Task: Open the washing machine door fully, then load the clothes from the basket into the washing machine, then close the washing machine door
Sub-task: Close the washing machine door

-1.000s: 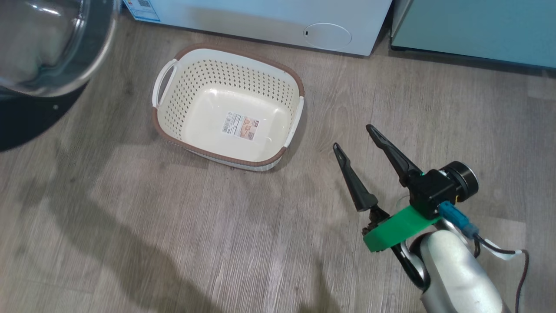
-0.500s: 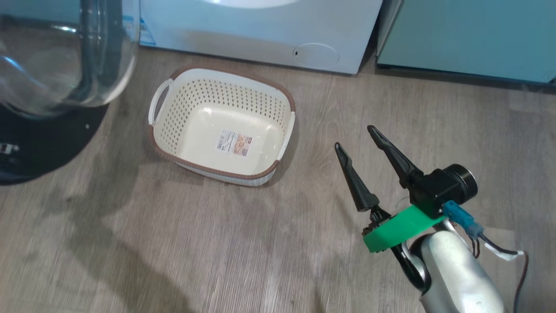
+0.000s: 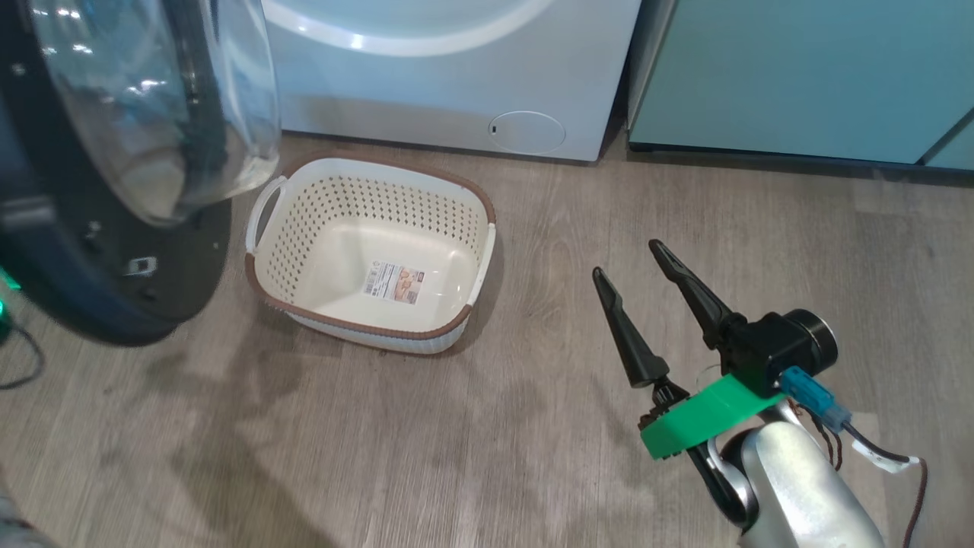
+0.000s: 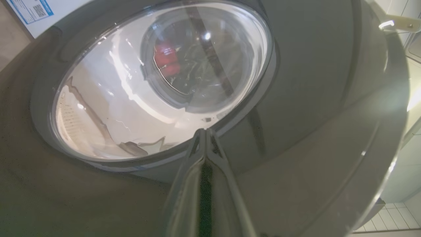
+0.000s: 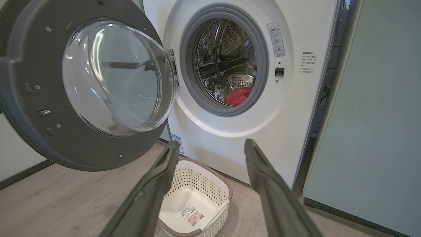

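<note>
The washing machine door (image 3: 114, 152) stands swung open at the left, its glass bowl overlapping the left handle of the basket (image 3: 380, 205). The basket holds no clothes; a label lies on its floor. The clothes (image 5: 237, 96), a red bundle, lie inside the steel drum of the washing machine (image 5: 230, 131). My right gripper (image 3: 625, 259) hangs open over the floor, right of the basket, with nothing between its fingers. My left gripper (image 4: 204, 131) is shut, its tips at the door's (image 4: 296, 98) dark outer rim, just below the glass.
Pale green cabinets (image 3: 799, 76) stand right of the washer. A small round white flap (image 3: 526, 131) sits low on the washer's front. Bare wood-look floor (image 3: 456, 457) spreads in front of the basket.
The whole head picture has shifted down, so the camera has moved; more of the washer's front and the door shows. The right gripper keeps its place, still open.
</note>
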### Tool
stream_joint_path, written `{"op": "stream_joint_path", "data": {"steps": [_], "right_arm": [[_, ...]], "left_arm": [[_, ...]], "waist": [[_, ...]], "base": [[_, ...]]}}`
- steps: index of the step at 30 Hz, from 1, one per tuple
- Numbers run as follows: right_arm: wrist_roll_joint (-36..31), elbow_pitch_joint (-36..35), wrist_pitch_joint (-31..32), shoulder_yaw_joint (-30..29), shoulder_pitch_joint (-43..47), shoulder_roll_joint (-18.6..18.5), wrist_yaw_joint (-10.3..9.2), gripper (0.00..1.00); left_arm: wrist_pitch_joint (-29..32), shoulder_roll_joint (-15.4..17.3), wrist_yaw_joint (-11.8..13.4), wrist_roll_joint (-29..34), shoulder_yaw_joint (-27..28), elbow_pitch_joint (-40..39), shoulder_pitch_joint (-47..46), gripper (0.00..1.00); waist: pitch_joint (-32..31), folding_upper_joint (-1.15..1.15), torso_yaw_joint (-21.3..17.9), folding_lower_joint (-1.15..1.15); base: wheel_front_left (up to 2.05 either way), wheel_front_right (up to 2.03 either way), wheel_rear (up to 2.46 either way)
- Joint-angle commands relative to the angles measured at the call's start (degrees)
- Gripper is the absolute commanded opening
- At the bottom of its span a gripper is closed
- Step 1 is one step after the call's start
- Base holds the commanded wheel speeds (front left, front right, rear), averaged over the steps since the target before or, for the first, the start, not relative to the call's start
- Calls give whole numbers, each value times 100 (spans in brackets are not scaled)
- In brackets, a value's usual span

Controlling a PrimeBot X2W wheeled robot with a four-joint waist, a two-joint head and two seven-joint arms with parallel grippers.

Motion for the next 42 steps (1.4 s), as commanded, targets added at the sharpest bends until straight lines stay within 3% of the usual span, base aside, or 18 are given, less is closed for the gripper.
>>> {"op": "stream_joint_path", "data": {"steps": [1, 13, 19, 26, 33, 42], "right_arm": [[43, -201, -54, 108, 23, 40, 0, 100], [10, -272, -54, 58, 50, 40, 0, 100], [-55, -306, -54, 19, 4, 40, 0, 100], [-85, -357, -54, 2, -38, 40, 0, 100], [-42, -470, -54, -36, -80, 40, 0, 100], [137, -598, -54, -30, -111, 40, 0, 100]], "left_arm": [[147, 75, -51, -95, -17, -332, 56, 0], [622, -973, 40, -498, -157, -1180, 552, 0], [607, -1294, 120, -715, -262, -1451, 688, 0], [313, -1384, 162, -1057, -615, -1428, 644, 0], [-479, -1388, 104, -1589, -1098, -1186, 389, 0], [-1454, -1389, 24, -1824, -1118, -1080, -157, 0]], "waist": [[-34, 0, -46, 0], [142, 0, -307, 0], [365, 0, -479, 0], [633, 0, -751, 0], [955, 0, -1170, 0], [1261, 0, -1761, 0]], "base": [[0, 0, 0], [0, 0, 0], [0, 0, 0], [0, 0, 0], [0, 0, 0], [0, 0, 0]]}}
